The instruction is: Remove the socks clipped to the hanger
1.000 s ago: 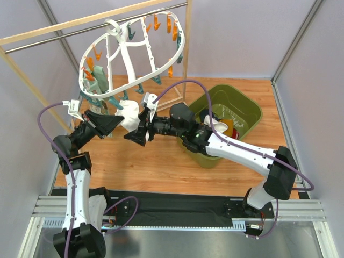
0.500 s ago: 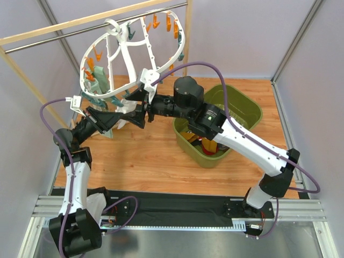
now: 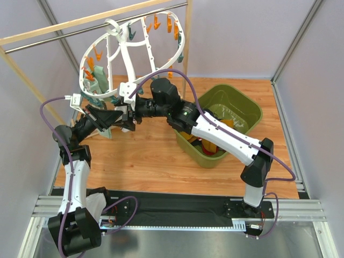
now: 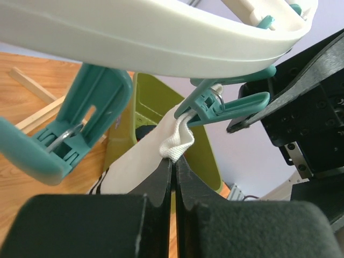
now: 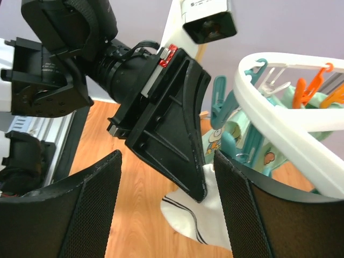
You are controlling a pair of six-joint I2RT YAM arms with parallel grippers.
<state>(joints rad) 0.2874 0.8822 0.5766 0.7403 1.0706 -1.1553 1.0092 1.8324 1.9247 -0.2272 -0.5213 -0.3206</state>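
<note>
**Left claw clenched on the striped sock, just under its clip**

The left claw [image 4: 173, 164] was clamped on a white ribbed sock with thin dark stripes [image 4: 174, 142], its two black fingers pressed together on the fabric low in the centre of the left wrist view. The sock's cuff sat directly above the fingertips, pinched in a teal plastic clip [image 4: 226, 105]. That clip dangled from the rim of the large white plastic oval hanger [image 4: 161, 37], which crossed the top of the frame.

From the clip, the sock's long axis ran down and toward the lower left, passing between the fingers. The release line therefore looked to be straight down and away from the rim.

The right claw [image 3: 127, 117] was spread wide and held nothing. In its own wrist view the left claw and the sock's striped end filled the gap between its fingers. It hovered just beside the clip, at the right edge of the left wrist view.

The left arm was the nearer one, already on the fabric. The right seemed placed to squeeze the clip or steady the hanger.

An olive-green plastic bin [image 3: 252, 110] holding coloured fabric sat right of centre in the overhead view.
</note>
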